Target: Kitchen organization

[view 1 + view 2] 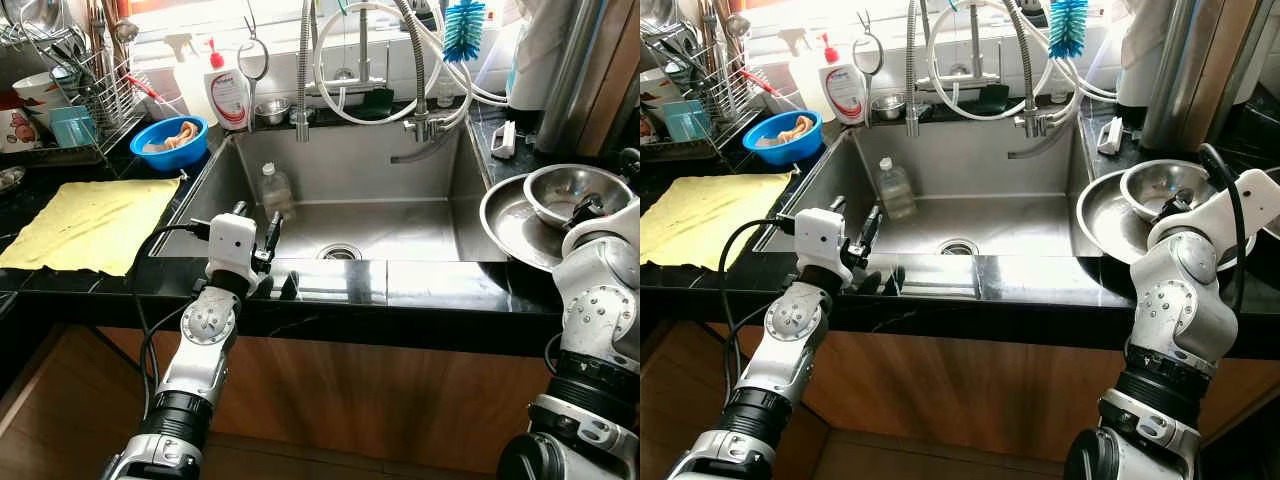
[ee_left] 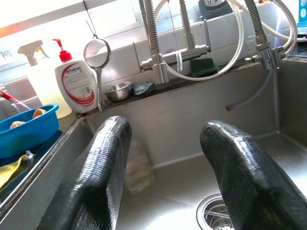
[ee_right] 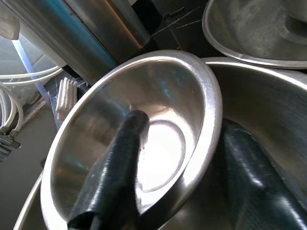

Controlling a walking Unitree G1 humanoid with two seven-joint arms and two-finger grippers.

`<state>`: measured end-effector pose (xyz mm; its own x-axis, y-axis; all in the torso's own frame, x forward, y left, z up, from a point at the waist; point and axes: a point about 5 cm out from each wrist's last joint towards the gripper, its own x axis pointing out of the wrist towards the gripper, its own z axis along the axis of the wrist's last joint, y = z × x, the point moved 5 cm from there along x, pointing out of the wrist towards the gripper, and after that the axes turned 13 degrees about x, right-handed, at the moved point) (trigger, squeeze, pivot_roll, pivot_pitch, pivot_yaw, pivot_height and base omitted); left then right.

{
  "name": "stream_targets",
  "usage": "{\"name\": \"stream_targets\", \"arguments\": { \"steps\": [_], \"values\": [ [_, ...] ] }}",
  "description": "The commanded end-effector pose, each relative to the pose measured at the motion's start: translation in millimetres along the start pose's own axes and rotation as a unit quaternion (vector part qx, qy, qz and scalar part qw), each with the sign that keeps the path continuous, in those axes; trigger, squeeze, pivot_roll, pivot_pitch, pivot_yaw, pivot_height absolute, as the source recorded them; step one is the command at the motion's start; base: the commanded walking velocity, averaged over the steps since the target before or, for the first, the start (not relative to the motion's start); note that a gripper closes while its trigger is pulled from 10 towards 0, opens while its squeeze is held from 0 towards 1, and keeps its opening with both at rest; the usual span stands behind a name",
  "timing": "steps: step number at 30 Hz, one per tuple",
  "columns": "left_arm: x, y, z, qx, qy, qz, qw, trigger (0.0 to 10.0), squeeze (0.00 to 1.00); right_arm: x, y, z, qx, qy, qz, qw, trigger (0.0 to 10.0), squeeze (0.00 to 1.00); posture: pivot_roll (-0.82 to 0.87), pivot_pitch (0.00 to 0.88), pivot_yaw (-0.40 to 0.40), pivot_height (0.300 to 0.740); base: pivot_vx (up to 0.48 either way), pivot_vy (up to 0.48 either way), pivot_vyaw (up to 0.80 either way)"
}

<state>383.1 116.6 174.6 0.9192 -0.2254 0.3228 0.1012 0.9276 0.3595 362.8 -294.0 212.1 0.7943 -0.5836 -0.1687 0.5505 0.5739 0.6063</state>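
Note:
A clear plastic bottle (image 1: 275,188) stands in the steel sink (image 1: 400,170) near its left wall. My left gripper (image 1: 257,225) hovers over the sink's front left edge, open and empty, its fingers (image 2: 91,182) pointing at the bottle. On the right counter a small steel bowl (image 1: 575,190) sits inside a large steel bowl (image 1: 510,225). My right gripper (image 3: 182,167) is open and straddles the small bowl's rim (image 3: 211,110), with one finger inside and one outside against the large bowl (image 3: 268,110).
A yellow cloth (image 1: 90,222) lies on the black counter to the left. Behind it are a blue bowl (image 1: 168,140), a dish rack (image 1: 70,100) and a soap bottle (image 1: 228,95). Faucets (image 1: 303,70) and hoses hang over the sink's back.

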Motion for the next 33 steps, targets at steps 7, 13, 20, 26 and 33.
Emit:
{"name": "stream_targets", "arguments": {
  "steps": [7, 13, 20, 26, 33],
  "values": [
    [2.6, 4.6, 0, 0.017, -0.002, -0.004, 1.000, 10.0, 0.00, 0.1, 8.2, -5, 0.009, 0.011, 0.006, 1.000, 0.2, 0.00, -0.28, 0.000, 0.143, 0.740, 0.000, 0.000, 0.00],
    [2.9, 6.1, 0, 0.016, -0.001, -0.001, 1.000, 10.0, 0.00, -0.2, 4.2, -3, 0.014, 0.004, -0.002, 1.000, 0.0, 0.00, -0.28, 0.000, 0.142, 0.740, 0.000, 0.000, 0.00],
    [4.7, 7.1, 3, 0.015, -0.005, 0.001, 1.000, 10.0, 0.00, -9.7, 16.5, 23, -0.012, -0.062, 0.006, 0.998, 0.0, 0.00, -0.28, 0.000, 0.147, 0.740, 0.000, 0.000, 0.00],
    [6.6, 6.1, 7, 0.011, -0.010, 0.004, 1.000, 10.0, 0.00, -21.8, 43.2, 45, -0.063, -0.137, 0.057, 0.987, 10.0, 0.00, -0.28, 0.000, 0.146, 0.740, 0.000, 0.000, 0.00],
    [5.8, 5.4, 6, 0.006, -0.008, 0.010, 1.000, 10.0, 0.00, -38.2, 77.7, 25, -0.118, -0.147, 0.177, 0.966, 10.0, 0.00, -0.27, 0.000, 0.145, 0.740, 0.000, 0.000, 0.00]
  ]
}}
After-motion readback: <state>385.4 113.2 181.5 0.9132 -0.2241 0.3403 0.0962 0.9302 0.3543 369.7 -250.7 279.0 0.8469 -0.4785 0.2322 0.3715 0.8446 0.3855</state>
